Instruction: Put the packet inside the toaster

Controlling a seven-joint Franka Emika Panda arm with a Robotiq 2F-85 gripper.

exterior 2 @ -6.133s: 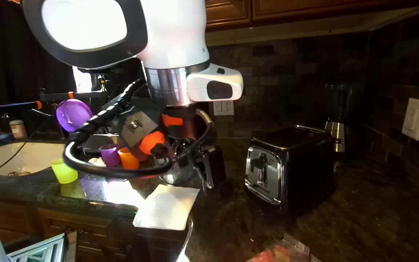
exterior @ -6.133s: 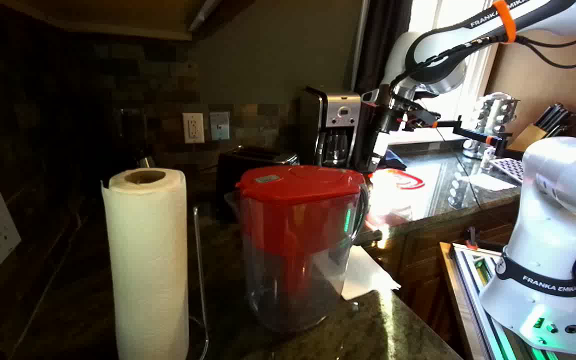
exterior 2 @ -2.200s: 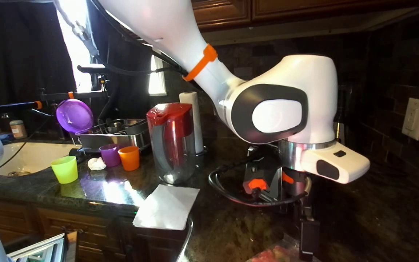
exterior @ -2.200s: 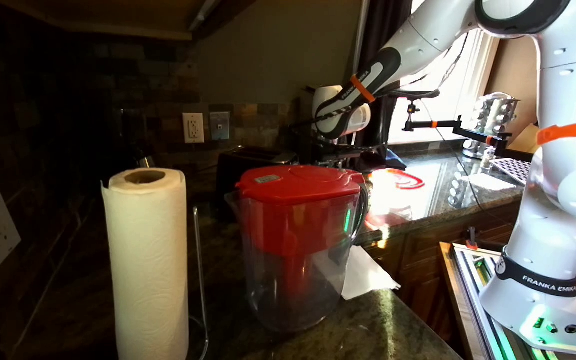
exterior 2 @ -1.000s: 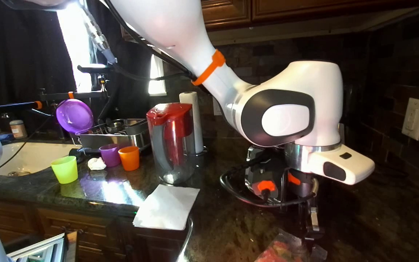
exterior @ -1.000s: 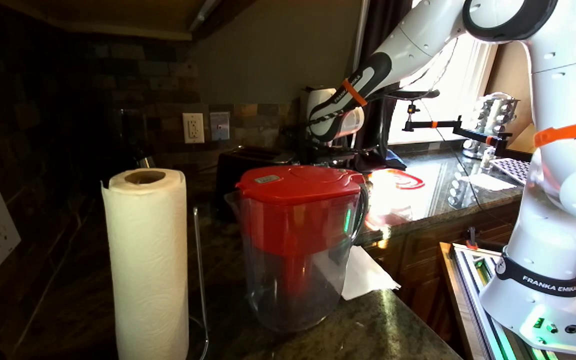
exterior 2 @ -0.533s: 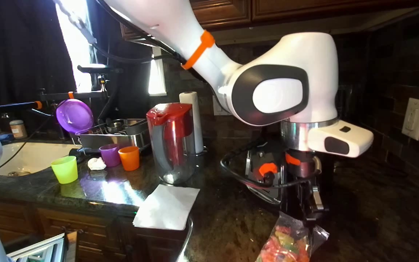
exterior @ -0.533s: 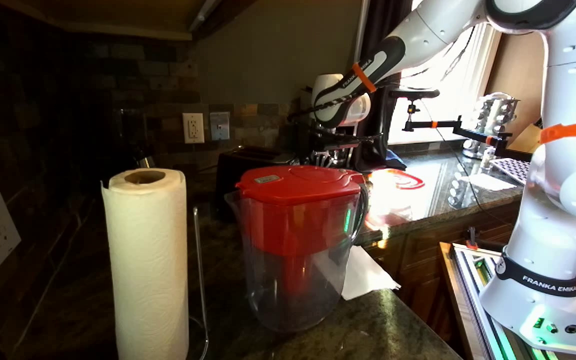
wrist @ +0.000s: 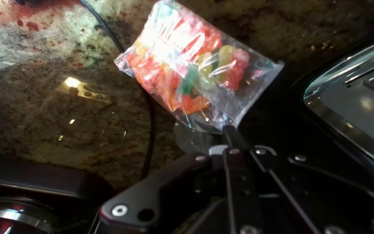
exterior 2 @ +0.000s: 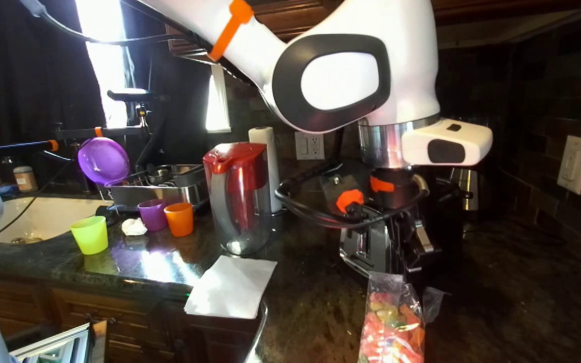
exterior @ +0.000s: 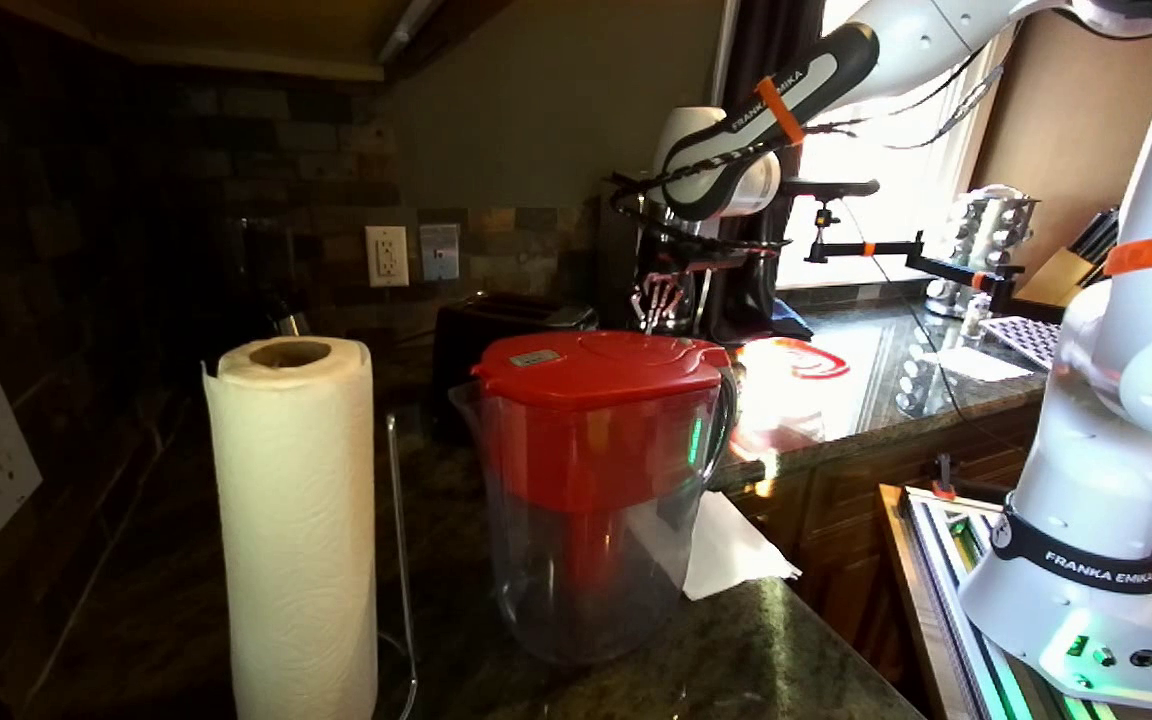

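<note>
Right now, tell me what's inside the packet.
Red, orange, yellow and green candy-like pieces show through the clear packet; wrist-view glare hides some, and any buried deeper are covered.

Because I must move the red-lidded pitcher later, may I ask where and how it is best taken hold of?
Probably by its handle, coming from the side with the white paper sheet: the pitcher stands upright, the narrow handle runs down that side, and the body is wider.

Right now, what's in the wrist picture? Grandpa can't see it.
Black robot jaws pinch the edge of a clear packet of red, orange, yellow and green pieces. Speckled counter lies behind; a silver-and-black toaster peeks in at right.
</note>
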